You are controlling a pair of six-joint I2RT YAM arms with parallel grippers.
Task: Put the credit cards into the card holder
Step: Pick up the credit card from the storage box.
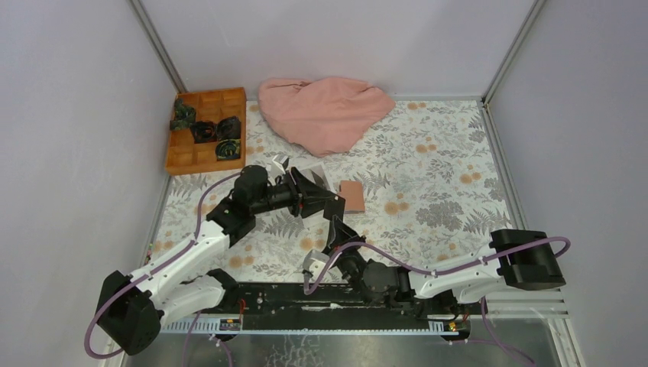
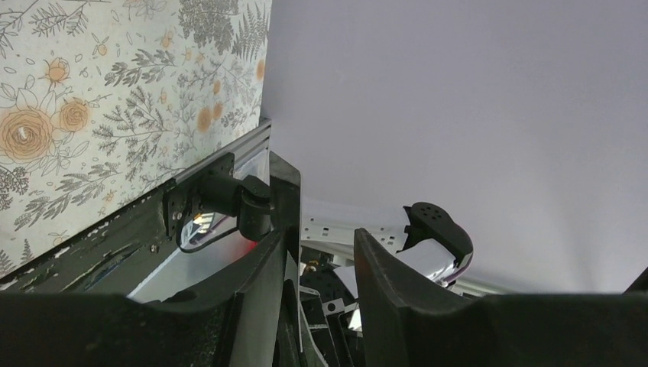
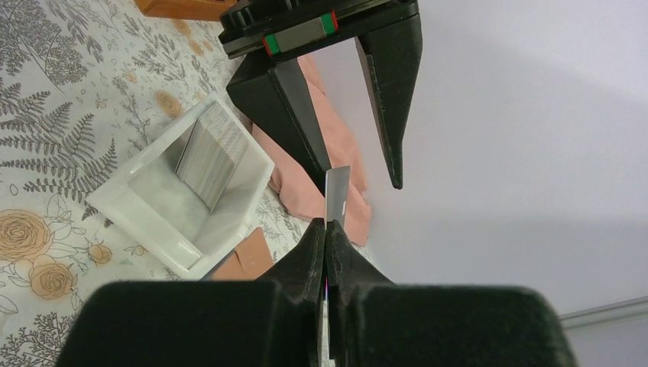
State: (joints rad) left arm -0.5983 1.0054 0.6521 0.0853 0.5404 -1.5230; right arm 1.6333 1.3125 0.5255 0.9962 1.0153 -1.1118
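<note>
My right gripper (image 1: 336,228) is shut on a thin grey credit card (image 3: 336,191), which it holds upright and edge-on above the table. The card's free end sits between the open fingers of my left gripper (image 1: 330,200), close to one finger (image 3: 294,115) and apart from the other. In the left wrist view my left gripper (image 2: 321,233) stands open. The reddish-brown card holder (image 1: 351,196) lies flat and shut on the table just right of both grippers; it also shows in the right wrist view (image 3: 244,256). A silvery card (image 3: 210,153) leans inside the white tray (image 3: 145,218).
The white tray (image 1: 315,174) sits partly under my left gripper. An orange wooden compartment box (image 1: 206,157) with dark items stands at the back left. A pink cloth (image 1: 325,111) lies at the back. Grey walls enclose the floral tablecloth (image 1: 443,176).
</note>
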